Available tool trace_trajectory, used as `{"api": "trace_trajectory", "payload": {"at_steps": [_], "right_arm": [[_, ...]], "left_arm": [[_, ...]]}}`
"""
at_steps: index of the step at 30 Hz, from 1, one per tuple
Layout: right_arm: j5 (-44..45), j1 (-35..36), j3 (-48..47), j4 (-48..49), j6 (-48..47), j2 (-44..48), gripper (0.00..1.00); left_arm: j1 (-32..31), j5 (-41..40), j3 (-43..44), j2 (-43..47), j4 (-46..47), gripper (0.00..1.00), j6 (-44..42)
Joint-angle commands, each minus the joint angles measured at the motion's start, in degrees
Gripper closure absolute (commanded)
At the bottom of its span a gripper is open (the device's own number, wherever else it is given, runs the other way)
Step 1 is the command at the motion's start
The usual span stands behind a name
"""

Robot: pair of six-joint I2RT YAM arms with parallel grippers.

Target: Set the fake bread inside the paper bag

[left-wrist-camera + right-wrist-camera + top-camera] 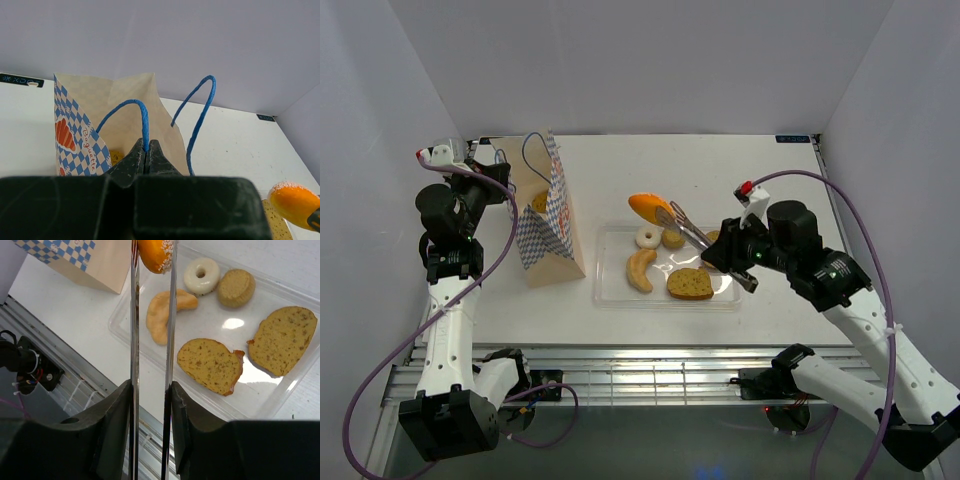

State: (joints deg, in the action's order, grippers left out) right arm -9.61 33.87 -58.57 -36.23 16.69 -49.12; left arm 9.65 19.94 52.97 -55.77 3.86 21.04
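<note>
While the paper bag (548, 225) stands upright and open-mouthed on the left part of the white bench (770, 170), the overhead view places the left gripper (508, 172) at the bag's far-left rim, beside a blue cord handle (533, 150). A clear tray (610, 292) lies to the right of the bag, apart from it, and holds a white ring (647, 237), a small bun (672, 238), a pale crescent (640, 270) and a toast slice (690, 284). The right gripper (666, 208) reaches in from the right across the tray, and the metal tongs it holds end at an orange oval roll (645, 207) that appears over the tray's far edge. In the left wrist view the left fingers (150, 152) are closed and pinch the nearer cord handle. A second handle (202, 110) arches free to the right. Low inside the bag a yellowish piece (116, 157) shows, but its kind cannot be told. The orange roll appears at the lower right edge of this view. In the right wrist view the two tong arms (134, 315) run parallel and clamp the roll (156, 254) between their tips. Below the roll lie the crescent, ring, bun, toast slice and a second toast slice (282, 340), all in the tray. A chequered corner of the bag shows at upper left.
</note>
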Motion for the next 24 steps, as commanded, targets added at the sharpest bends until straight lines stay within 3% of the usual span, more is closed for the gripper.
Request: {"api": "trace_trajectory", "payload": {"at_steps": [1,10,24], "right_arm": [[-4.36,0.15,-5.85,3.44,-2.01,-2.72,0.76],[-8.32,2.69,-16.48,6.34,-2.19,-10.98,0.77],[-3.32,16.23,-32.48,8.46,-0.69,-25.05,0.76]], "left_arm": [[0.19,-0.17,-0.06,1.63,0.18,1.00,-0.30],[0.28,1.06,-0.15,2.24,0.89,1.00,0.14],[0.28,2.82,-0.59,3.30,2.12,1.00,0.58]]}}
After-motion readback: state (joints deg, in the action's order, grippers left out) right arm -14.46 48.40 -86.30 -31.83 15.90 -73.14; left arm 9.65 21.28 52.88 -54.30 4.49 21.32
